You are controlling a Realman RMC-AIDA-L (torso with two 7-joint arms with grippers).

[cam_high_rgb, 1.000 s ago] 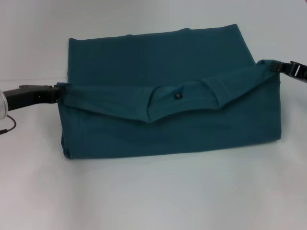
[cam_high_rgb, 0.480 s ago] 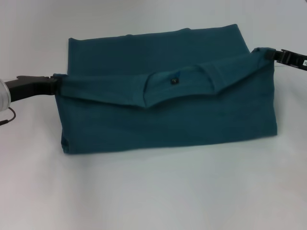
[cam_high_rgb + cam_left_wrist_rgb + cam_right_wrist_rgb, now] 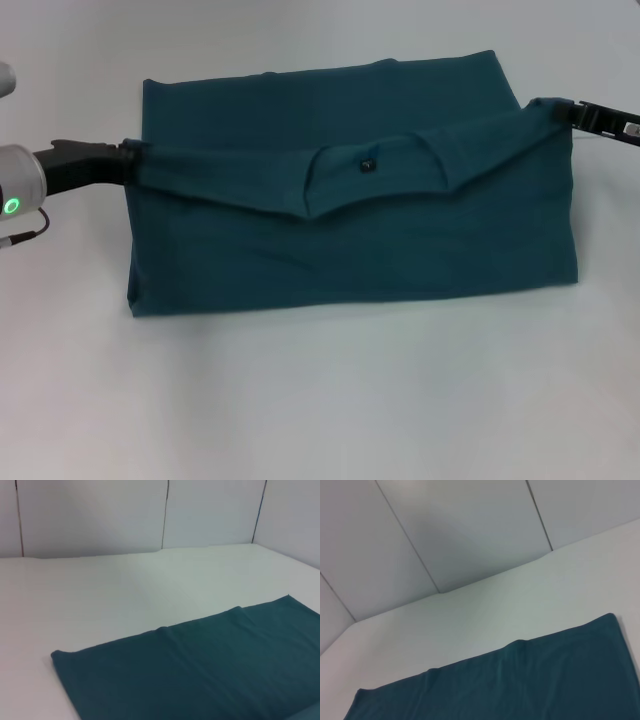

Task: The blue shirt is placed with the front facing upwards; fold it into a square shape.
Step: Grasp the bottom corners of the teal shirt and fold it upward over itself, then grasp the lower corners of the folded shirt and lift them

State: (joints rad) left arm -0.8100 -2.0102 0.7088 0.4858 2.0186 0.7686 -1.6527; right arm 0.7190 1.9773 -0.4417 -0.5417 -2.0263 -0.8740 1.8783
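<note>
The left gripper (image 3: 128, 158) and right gripper (image 3: 560, 110), each clamped on the blue shirt (image 3: 350, 240), are carrying its collar edge farther back. The fold is nearing completion.

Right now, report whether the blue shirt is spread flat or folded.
Partly folded: the blue shirt has its collar edge doubled over, held at each end by left gripper and right gripper.
</note>
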